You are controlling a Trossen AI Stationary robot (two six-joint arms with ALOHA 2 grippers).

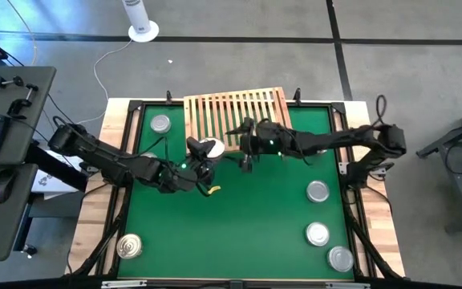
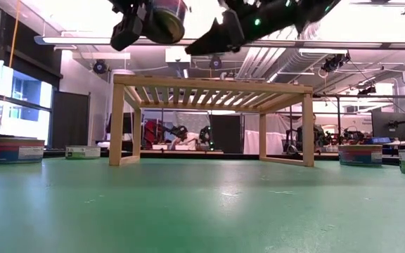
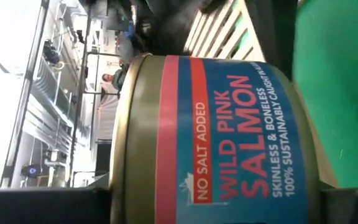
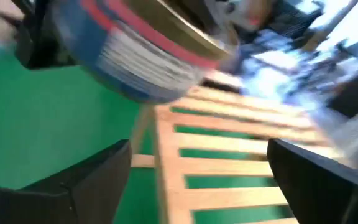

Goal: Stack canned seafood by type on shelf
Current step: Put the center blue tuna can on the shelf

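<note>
Even, bright overhead light; ceiling fixtures [image 2: 371, 17] blow out to white glare along the top of the low view. The right wrist view is smeared throughout by motion blur. The salmon tin [image 3: 219, 137] fills the left wrist frame, its label sharp, with washed-out glare at far left.

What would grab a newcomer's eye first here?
The left gripper holds a salmon tin in the air just in front of the wooden shelf. The right gripper hangs open close beside it. Six other tins sit apart on the green mat, none on the shelf.

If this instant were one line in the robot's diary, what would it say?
left gripper: holds salmon tin aloft near shelf front | right gripper: open, empty, above shelf | shelf: no tins visible | mat: six tins waiting
</note>
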